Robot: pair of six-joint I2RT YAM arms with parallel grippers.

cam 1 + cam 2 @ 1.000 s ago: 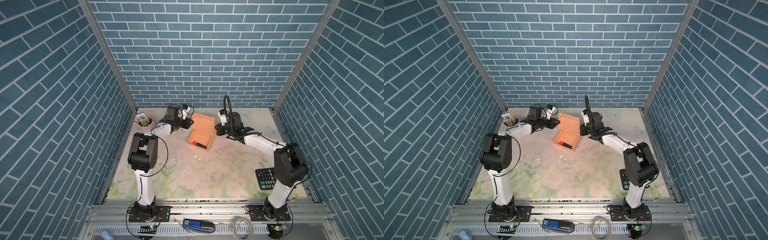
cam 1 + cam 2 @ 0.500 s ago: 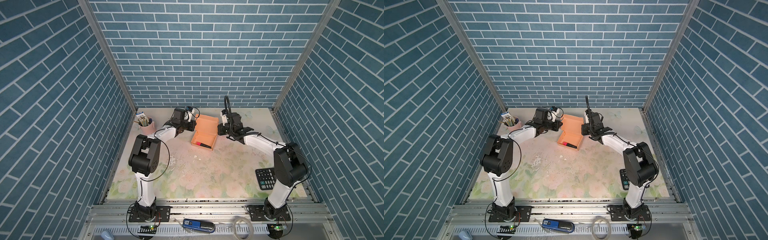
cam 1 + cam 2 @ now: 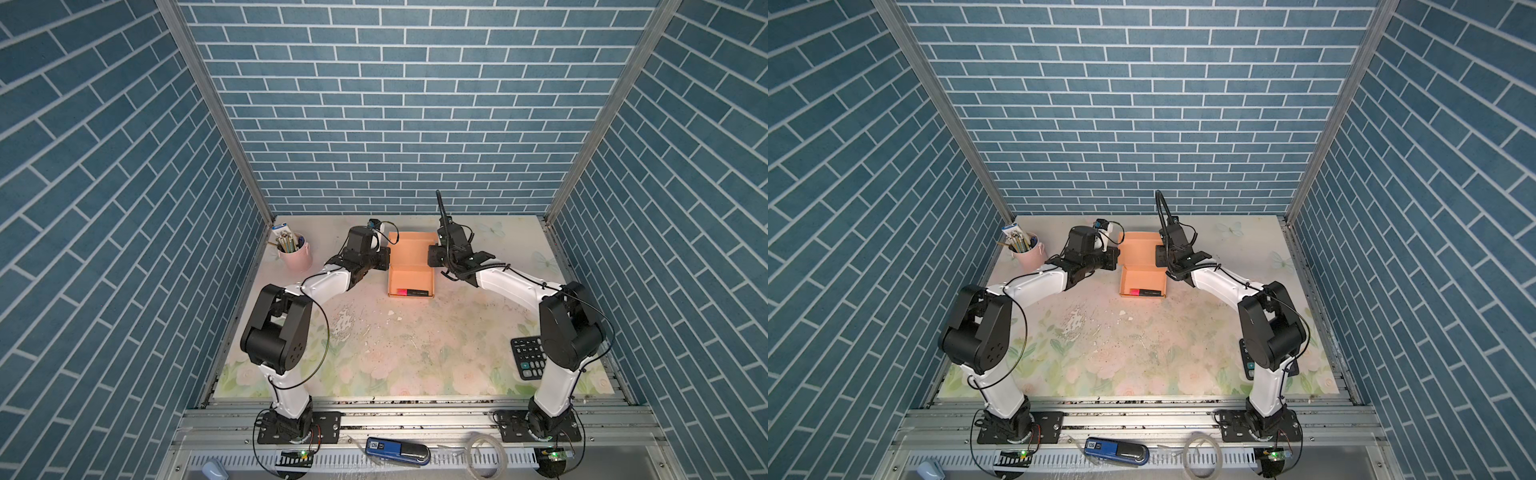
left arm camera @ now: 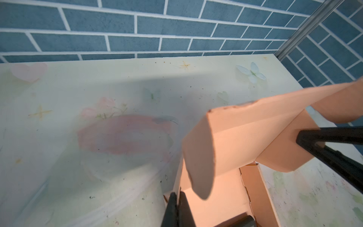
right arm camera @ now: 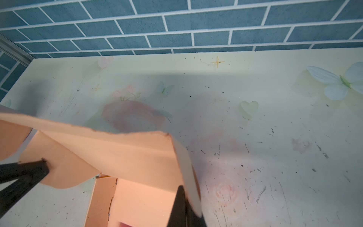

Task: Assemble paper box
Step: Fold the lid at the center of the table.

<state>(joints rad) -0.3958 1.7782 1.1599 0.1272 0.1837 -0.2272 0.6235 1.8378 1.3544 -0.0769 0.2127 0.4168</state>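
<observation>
Moved: paper box (image 3: 411, 270) turned square.
Left tool (image 4: 176, 204): clamped on its left wall.
Right tool (image 5: 181, 204): clamped on right flap.
Arms (image 3: 328, 284): stretched far.

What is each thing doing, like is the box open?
paper box: open, lid raised at the back.
left gripper: shut, pinching one side of the box.
right gripper: shut, pinching the opposite side.
red and black thing: lying inside the box.
pink cup: upright, holding pens.
calculator: lying flat, keys up.
</observation>
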